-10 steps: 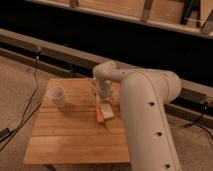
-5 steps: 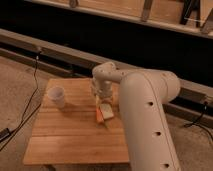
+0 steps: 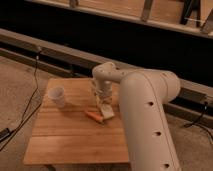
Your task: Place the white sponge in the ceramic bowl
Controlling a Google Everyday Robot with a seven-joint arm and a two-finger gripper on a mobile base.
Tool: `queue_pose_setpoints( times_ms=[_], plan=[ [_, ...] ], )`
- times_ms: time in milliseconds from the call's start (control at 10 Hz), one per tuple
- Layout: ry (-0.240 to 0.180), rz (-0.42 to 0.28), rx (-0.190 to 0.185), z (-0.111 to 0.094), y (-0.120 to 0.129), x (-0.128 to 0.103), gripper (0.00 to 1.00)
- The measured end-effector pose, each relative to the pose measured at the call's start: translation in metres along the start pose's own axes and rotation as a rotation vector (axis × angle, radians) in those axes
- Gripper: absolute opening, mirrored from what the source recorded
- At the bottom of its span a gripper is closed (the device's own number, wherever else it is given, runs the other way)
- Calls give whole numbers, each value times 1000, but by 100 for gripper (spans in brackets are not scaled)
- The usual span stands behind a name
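We've got the arm [image 3: 145, 110] coming in from the lower right, a fat, smooth white tube with a few small dark holes along its side; it bends over at a rounded elbow and drops to the middle of the tabletop [image 3: 70, 142]. The hand [image 3: 103, 101] hangs straight down off that elbow, pointing at the wood; its fingers are pressed together, right at the top edge of the white sponge [image 3: 107, 112]; we honestly can't tell whether they've got a piece of it pinched or are just touching it.

The white sponge is a small, flat, pale block that looks soft; it sits near the tabletop's right edge, directly under the hand. Just left of it, touching or nearly so, lies an orange carrot [image 3: 93, 116], slim and tapered. Well off to the left stands a white cup [image 3: 57, 96], upright, plain and matte. The tabletop is light wooden planks with visible grain; a dark cable [image 3: 31, 105] trails down the floor beside it.
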Motion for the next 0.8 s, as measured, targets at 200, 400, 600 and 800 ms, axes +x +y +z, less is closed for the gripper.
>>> queue_pose_setpoints(
  times_ms=[200, 400, 600, 800],
  plan=[
    [-13, 11, 2, -7, -5, 0, 0],
    [-23, 15, 3, -12, -6, 0, 0],
    [-34, 15, 7, -20, -7, 1, 0],
    [-46, 15, 14, -28, -8, 1, 0]
  ],
)
